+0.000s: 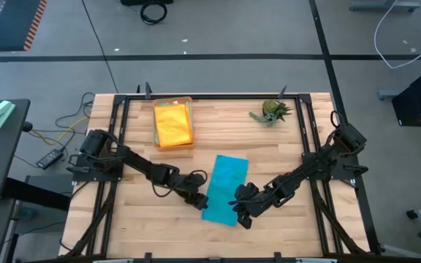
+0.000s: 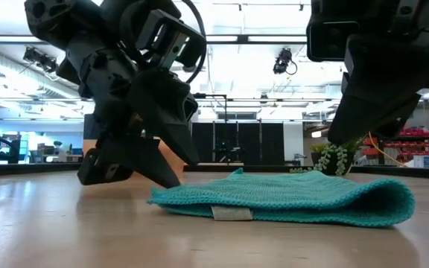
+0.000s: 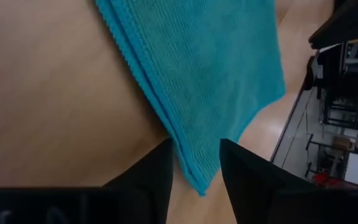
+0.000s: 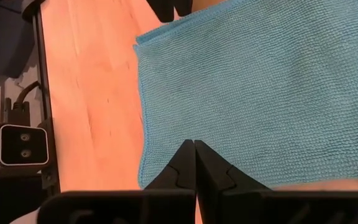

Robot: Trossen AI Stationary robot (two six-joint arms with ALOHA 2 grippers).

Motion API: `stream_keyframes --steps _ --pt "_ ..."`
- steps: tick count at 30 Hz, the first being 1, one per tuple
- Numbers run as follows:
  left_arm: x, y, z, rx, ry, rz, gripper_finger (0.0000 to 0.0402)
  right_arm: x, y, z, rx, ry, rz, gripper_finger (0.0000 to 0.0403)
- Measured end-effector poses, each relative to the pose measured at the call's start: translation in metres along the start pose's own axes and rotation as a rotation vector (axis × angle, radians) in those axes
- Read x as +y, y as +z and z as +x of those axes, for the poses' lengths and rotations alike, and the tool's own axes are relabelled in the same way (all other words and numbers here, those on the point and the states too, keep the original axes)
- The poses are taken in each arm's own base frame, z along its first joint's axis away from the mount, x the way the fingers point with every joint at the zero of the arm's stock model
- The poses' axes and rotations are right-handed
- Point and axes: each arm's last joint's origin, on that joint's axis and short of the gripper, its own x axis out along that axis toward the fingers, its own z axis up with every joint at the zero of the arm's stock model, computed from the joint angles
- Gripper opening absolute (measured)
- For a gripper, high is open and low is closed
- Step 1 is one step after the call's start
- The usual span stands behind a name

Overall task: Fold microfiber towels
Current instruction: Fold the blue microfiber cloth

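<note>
A teal microfiber towel lies folded over on the wooden table, its folded edge rounded and a small tag at its near edge. My left gripper is open and slants down at the towel's near left corner, one finger on each side of it. My right gripper is shut and hangs above the towel's near right part; the low view shows a gap under it. Yellow towels lie in an orange tray at the far left. My left gripper has the towel's near left corner between its open fingers, coming slanting down from the table's left. One fingertip reaches the table right beside the towel's edge. Whether the fingers touch the cloth I cannot tell; the towel lies flat.
The orange tray stands at the far left of the table. A small spiky green plant stands at the far right. Bare wood lies to the left and right of the towel. A black frame borders the table.
</note>
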Motion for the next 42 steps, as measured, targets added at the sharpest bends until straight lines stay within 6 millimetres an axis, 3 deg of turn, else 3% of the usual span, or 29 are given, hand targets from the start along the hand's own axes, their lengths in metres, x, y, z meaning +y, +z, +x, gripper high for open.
stream_keyframes --steps 5,13,28,35,42 --pt "0.000 0.002 -0.004 0.035 0.006 -0.011 0.0127 0.000 0.000 0.000 0.013 0.007 -0.003 0.0002" --pt "-0.024 -0.012 -0.003 0.036 -0.035 0.008 0.0127 -0.001 0.000 0.000 0.016 0.003 -0.009 0.0002" --pt "-0.012 -0.030 0.010 -0.028 0.081 -0.019 0.0129 -0.002 0.002 0.001 0.012 0.000 0.004 0.0002" --pt "-0.010 -0.030 0.014 -0.025 0.075 -0.016 0.0137 -0.002 0.002 0.001 0.013 -0.001 0.007 0.0002" --pt "-0.012 -0.016 0.001 -0.049 0.099 0.003 0.0125 -0.002 0.002 0.001 0.014 -0.001 0.006 0.0002"
